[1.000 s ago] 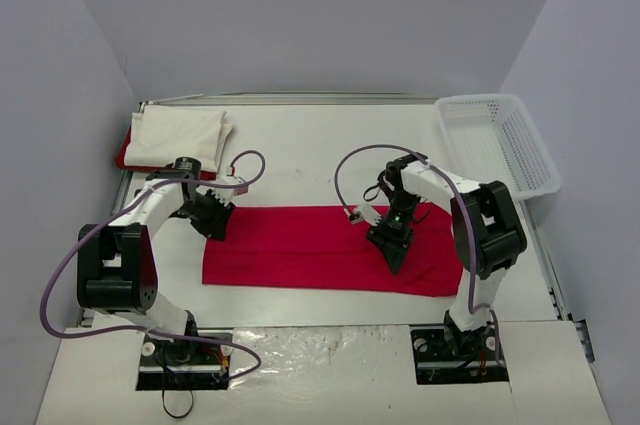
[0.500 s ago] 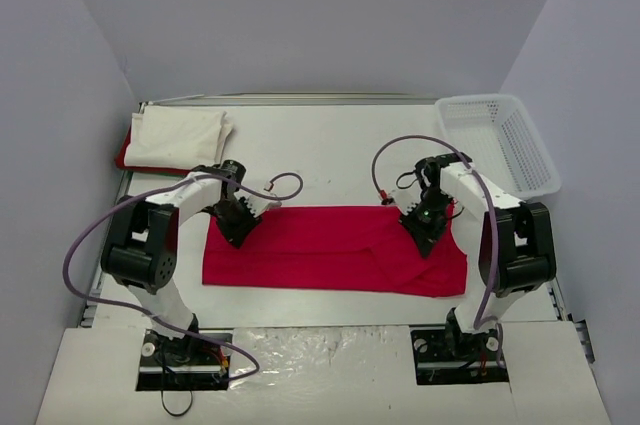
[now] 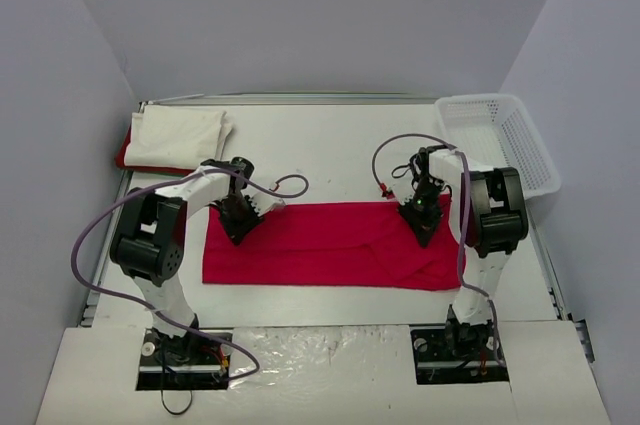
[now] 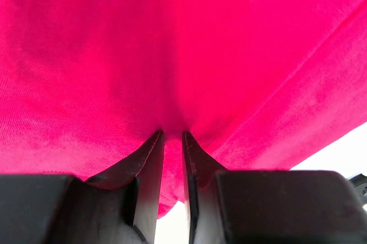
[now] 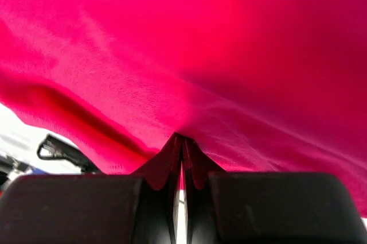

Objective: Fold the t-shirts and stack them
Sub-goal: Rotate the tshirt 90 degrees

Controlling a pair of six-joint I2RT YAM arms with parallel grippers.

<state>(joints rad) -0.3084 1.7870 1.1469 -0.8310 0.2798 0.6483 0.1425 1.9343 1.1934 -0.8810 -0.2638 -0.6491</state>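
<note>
The red shirt is lying in a long band across the near middle of the table. We are clamping it by the middle of its width, left gripper near the left end, right gripper near the right. We judge the folded shirt is being moved, and next the right gripper needs to carry its end to the far side while the left stays near its place.

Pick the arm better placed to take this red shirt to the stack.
Left, probably. The left gripper pinches the red t-shirt nearest the stack; the right gripper holds the opposite end.

Far red t-shirt seems mostly under white t-shirt.
</note>
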